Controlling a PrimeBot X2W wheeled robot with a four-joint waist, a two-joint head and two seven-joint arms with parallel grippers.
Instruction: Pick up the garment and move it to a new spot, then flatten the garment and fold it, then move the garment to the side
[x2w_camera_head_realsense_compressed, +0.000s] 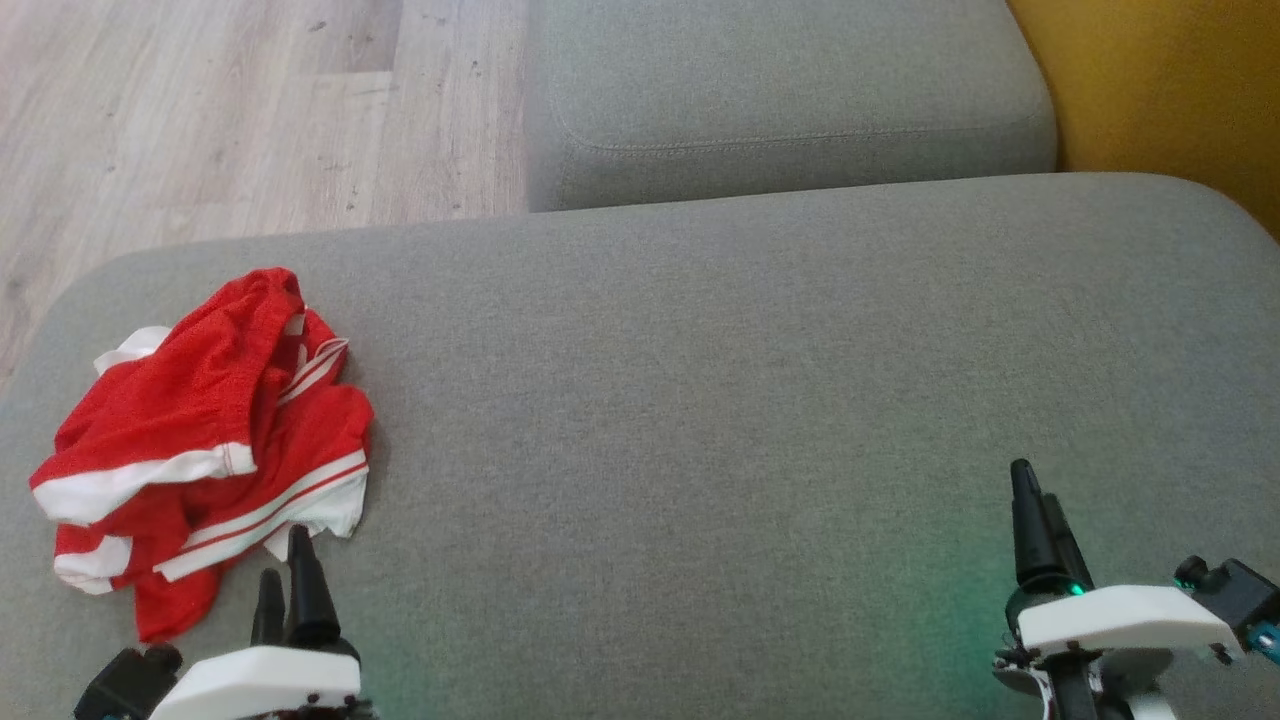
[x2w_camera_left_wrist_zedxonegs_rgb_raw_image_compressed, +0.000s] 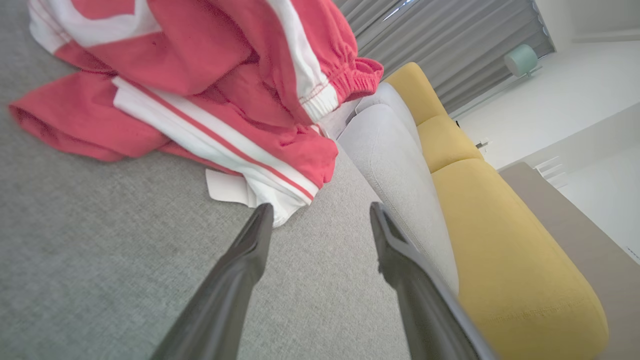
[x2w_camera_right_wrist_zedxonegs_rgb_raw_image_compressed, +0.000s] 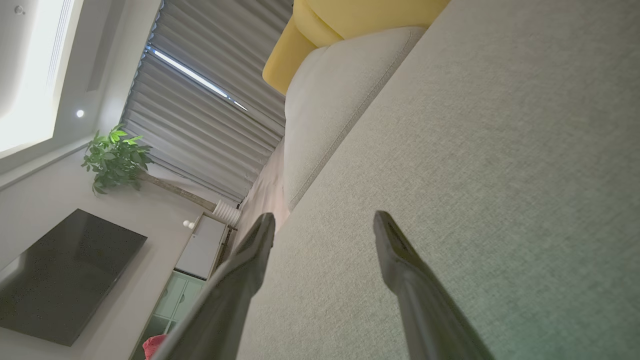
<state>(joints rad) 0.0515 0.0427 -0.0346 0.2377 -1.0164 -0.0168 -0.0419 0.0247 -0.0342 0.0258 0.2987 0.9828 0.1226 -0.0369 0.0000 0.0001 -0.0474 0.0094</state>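
I see a wide grey cushion (x2w_camera_head_realsense_compressed: 700, 400) of woven fabric serving as the work surface. One item lies directly on it, a red garment (x2w_camera_head_realsense_compressed: 210, 430) with white bands and stripes, crumpled in a heap. Most of the cushion extends to the garment's right. Beyond the garment I see wood floor (x2w_camera_head_realsense_compressed: 200, 120). A second cushion (x2w_camera_head_realsense_compressed: 790, 100) butts against the far edge.
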